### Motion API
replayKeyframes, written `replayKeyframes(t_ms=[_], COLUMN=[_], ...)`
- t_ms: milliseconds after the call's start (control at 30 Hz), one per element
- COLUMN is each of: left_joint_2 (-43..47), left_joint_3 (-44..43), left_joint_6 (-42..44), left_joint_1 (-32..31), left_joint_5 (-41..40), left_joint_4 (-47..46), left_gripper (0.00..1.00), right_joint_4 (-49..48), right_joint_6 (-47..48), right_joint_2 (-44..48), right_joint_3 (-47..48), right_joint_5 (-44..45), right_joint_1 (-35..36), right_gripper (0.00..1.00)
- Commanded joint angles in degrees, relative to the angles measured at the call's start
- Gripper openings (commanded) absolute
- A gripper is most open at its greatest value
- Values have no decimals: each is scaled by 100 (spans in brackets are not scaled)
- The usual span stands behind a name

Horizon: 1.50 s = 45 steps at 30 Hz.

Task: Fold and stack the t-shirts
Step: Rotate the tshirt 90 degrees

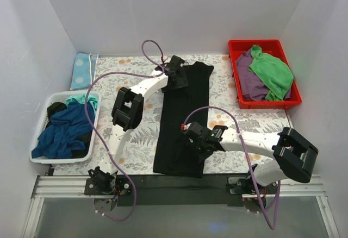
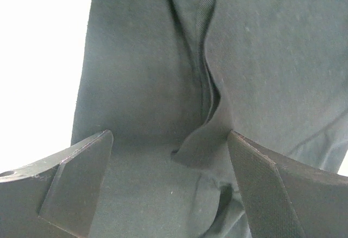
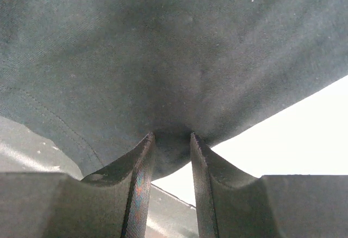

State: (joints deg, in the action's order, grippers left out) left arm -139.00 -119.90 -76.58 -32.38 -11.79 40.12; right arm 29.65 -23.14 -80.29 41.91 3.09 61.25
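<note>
My right gripper (image 3: 171,140) is almost closed, closing on the large black cloth t-shirt (image 1: 182,118) by its near end. My left gripper (image 2: 169,137) is spread wide over the far end, gripping nothing, with a ridge of cloth between its fingers. The shirt lies in a long narrow strip down the leaf-patterned table (image 1: 228,113). On the left, a white plastic basket (image 1: 46,99) holds a dark blue t-shirt (image 1: 65,132) and a teal t-shirt (image 1: 81,99). On the right, a red plastic bin (image 1: 255,43) holds a green garment (image 1: 272,72).

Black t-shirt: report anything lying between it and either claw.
Nothing visible does. The right claw is closing on the black t-shirt near its close end; the left claw hangs open directly over its far end.
</note>
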Motion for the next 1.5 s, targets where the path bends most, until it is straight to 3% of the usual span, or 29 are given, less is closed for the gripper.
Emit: replayKeyframes(t_ms=[0,433,900,1133,1367,1467], left_joint_2=[-127,-698,-760,-506,336,759], left_joint_3=[81,-868,-1071,-1097,-957,-511], left_joint_6=[-226,116,775,1048,1145,1084], left_joint_1=[504,1181,1384,1384,1375,1349], left_joint_5=[-772,-632,-245,1,28,116], left_joint_4=[716,779,392,129,57,145], left_gripper=[87,87,87,88,88,88], right_joint_4=[-3,208,665,709,727,753], right_joint_6=[221,784,846,802,714,696], right_joint_2=[-355,-1515,-1033,-681,-698,-663], right_joint_3=[159,1091,1030,985,1644,1864], right_joint_5=[244,745,1097,1228,1290,1194], right_joint_1=[36,-114,-369,-377,-377,-377], right_gripper=[39,38,37,37,38,38])
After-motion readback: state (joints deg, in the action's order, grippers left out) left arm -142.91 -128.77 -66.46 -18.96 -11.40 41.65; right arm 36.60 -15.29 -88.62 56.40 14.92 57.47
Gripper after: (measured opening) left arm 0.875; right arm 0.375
